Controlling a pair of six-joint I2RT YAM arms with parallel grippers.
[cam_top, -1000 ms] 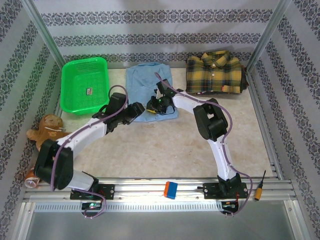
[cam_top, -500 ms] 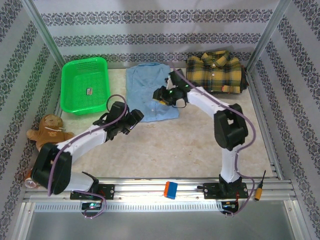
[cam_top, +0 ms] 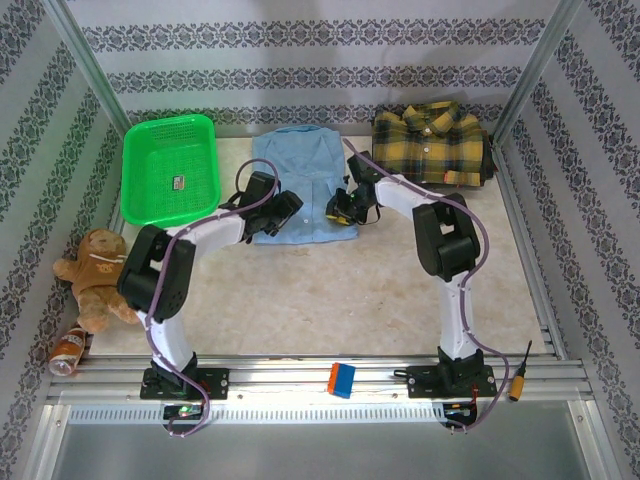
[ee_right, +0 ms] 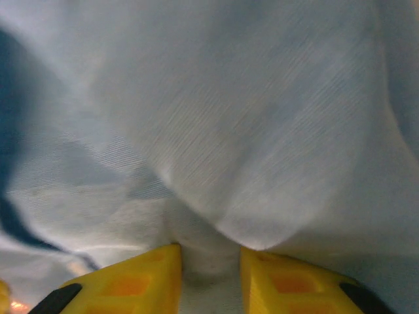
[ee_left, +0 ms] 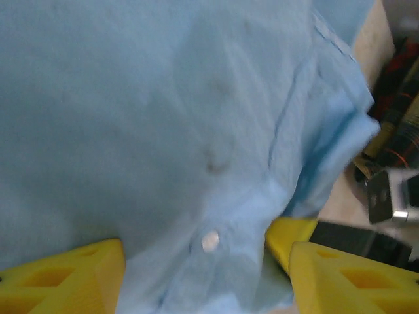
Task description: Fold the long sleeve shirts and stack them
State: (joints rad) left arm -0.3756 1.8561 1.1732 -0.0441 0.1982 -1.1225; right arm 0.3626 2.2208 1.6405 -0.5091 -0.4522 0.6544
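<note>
light blue shirt | yellow-and-dark plaid shirt | green basket | brown teddy

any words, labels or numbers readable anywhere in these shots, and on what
No text can be read.
Dark tag inside the green basket: too small to read.
Label on the orange container beside the teddy bear: too small to read.
</note>
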